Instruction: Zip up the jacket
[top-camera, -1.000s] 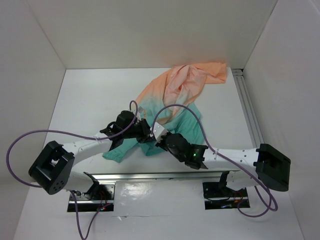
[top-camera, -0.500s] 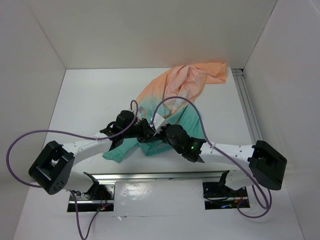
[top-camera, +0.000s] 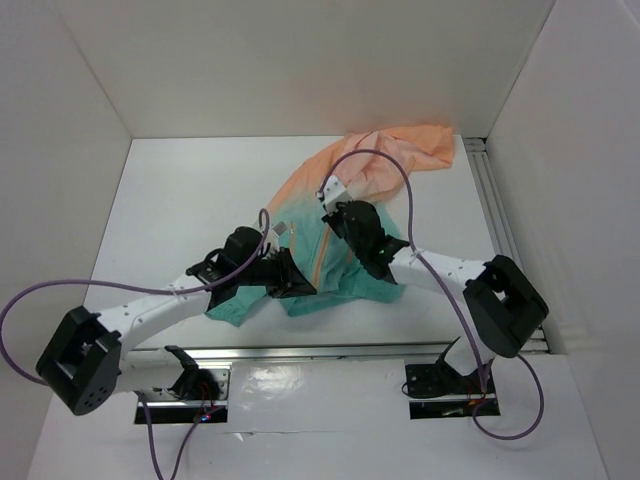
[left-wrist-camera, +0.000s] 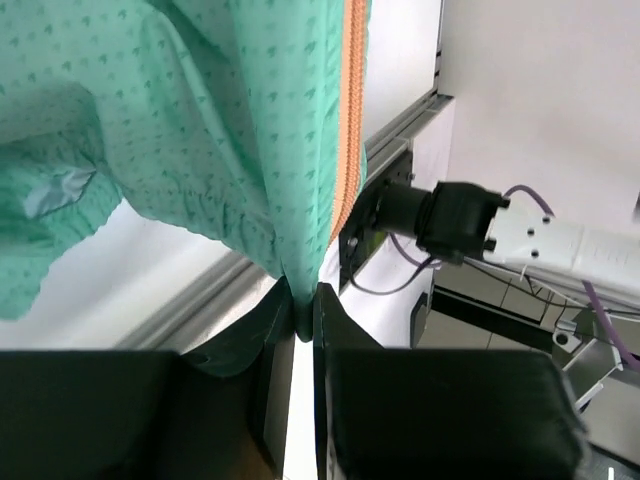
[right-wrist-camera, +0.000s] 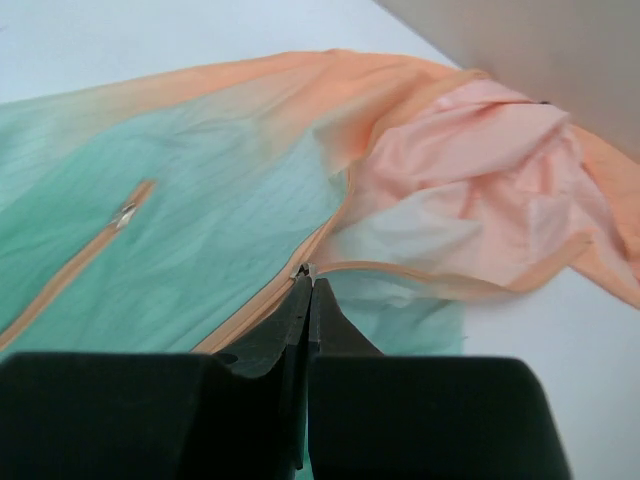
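Observation:
The jacket (top-camera: 380, 165) lies on the white table, peach at the far right and fading to teal (top-camera: 355, 275) toward me. My left gripper (top-camera: 296, 283) is shut on the teal bottom hem (left-wrist-camera: 290, 262), right beside the orange front zipper (left-wrist-camera: 350, 130). My right gripper (top-camera: 330, 213) is further up the jacket, shut on the small metal zipper pull (right-wrist-camera: 306, 270) where the two orange zipper sides meet. Below it the zipper (top-camera: 320, 255) runs closed toward the left gripper. The orange pocket zip (right-wrist-camera: 95, 252) lies on the teal panel to the left.
A metal rail (top-camera: 330, 352) runs along the near table edge and another rail (top-camera: 497, 215) along the right wall. White walls enclose the table on three sides. Purple cables (top-camera: 385, 160) loop above both arms. The right arm's black and white link (left-wrist-camera: 470, 220) shows beyond the hem.
The right gripper has travelled up the zipper, away from the left gripper, from near the hem to mid-jacket. The teal lower part is now pulled out flatter. The left gripper stays on the hem.

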